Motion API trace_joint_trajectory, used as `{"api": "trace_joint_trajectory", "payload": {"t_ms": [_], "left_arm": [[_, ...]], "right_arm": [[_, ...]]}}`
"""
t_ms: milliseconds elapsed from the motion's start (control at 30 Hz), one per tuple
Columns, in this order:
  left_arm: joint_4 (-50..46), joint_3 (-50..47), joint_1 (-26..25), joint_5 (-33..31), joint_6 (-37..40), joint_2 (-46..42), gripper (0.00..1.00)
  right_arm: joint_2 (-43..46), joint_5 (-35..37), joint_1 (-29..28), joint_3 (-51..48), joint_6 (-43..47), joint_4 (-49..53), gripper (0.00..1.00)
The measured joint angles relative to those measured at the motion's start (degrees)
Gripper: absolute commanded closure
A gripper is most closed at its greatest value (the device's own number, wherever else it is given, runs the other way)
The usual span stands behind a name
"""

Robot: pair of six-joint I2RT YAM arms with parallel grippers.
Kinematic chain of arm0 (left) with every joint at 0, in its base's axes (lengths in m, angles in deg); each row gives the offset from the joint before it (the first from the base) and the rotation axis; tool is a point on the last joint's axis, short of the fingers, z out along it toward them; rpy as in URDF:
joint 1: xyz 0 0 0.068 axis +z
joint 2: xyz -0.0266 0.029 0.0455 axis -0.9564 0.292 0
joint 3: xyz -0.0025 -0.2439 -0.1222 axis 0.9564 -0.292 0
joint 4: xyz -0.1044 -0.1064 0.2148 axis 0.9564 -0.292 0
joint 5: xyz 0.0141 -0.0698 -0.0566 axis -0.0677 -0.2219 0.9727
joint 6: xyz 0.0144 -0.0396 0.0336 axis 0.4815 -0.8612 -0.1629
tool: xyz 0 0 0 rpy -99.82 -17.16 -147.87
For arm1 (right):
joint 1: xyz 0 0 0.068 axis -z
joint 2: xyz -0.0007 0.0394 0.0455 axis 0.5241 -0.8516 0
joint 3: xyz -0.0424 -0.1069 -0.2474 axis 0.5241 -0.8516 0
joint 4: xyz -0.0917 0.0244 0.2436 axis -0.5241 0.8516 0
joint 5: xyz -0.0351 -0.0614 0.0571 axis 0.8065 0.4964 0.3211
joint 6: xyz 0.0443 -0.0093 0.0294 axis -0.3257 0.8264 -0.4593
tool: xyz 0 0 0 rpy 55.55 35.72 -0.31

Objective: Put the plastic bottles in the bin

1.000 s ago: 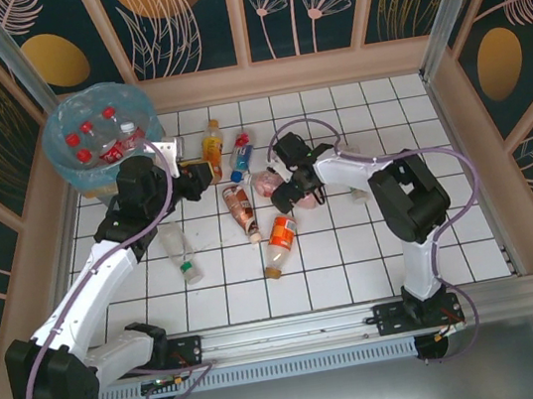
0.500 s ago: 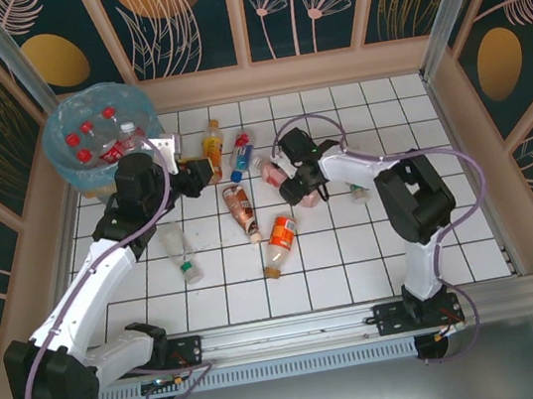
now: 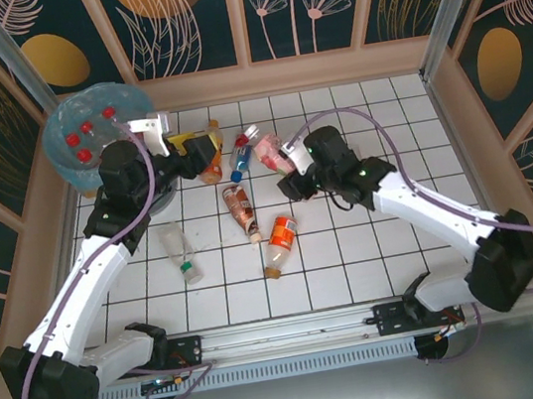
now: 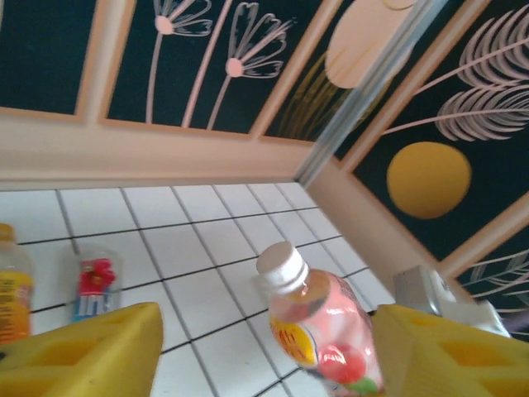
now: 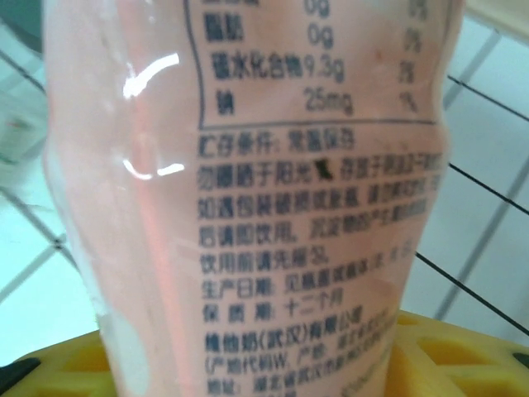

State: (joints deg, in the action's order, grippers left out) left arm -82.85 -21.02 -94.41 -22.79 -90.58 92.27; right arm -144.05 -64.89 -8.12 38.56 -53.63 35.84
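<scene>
Right wrist view, pink bottle (image 5: 248, 165) clamped inside right gripper (image 5: 256, 368), left gripper (image 4: 264, 360) spread wide

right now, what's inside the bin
Inside the bin at least four red-capped bottles show. The left arm covers its near right part, so what lies there is hidden.

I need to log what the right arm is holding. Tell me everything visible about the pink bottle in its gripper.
The pink bottle is small, clear plastic with a pink wrap, a white cap and a label: fruit picture on one side, printed Chinese text on the other. It looks uncrushed and tilted, cap uppermost. The right gripper clamps its body between yellow fingers, and it appears lifted off the white tiled table.
</scene>
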Motion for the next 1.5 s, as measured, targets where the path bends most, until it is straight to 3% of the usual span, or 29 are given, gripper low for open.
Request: {"api": "trace_joint_trajectory", "payload": {"t_ms": [233, 467, 600, 767, 1067, 1233, 1300, 1500], "left_arm": [[3.5, 0.2, 0.0, 10.0, -2.4, 2.1, 0.30], [7.7, -0.2, 0.0, 15.3, -4.1, 1.0, 0.30], [10.7, -1.3, 0.0, 17.3, -4.9, -1.2, 0.25], [12.5, -1.9, -0.1, 17.6, -5.5, -2.8, 0.21], [13.7, -2.1, -0.1, 17.6, -5.7, -3.1, 0.31], [13.6, -2.1, -0.1, 17.6, -5.7, -3.1, 0.32], [13.3, -2.1, -0.1, 17.6, -5.6, -3.1, 0.39], [12.3, -2.1, -0.1, 18.0, -5.5, -3.0, 0.45]], "right_arm": [[7.1, -6.5, -5.6, -3.5, -1.0, -9.0, 0.48], [7.8, -9.7, -6.2, -3.5, -1.6, -13.3, 0.48], [7.8, -11.1, -6.5, -3.8, -1.8, -14.4, 0.49], [7.8, -11.3, -6.8, -4.2, -2.7, -15.6, 0.50], [7.2, -14.3, -8.3, -4.2, -3.1, -15.6, 0.50], [6.4, -14.9, -8.9, -4.1, -3.0, -15.6, 0.50], [6.3, -15.2, -9.0, -4.1, -3.1, -15.6, 0.50], [5.7, -15.8, -9.6, -2.9, -3.1, -15.2, 0.50]]}}
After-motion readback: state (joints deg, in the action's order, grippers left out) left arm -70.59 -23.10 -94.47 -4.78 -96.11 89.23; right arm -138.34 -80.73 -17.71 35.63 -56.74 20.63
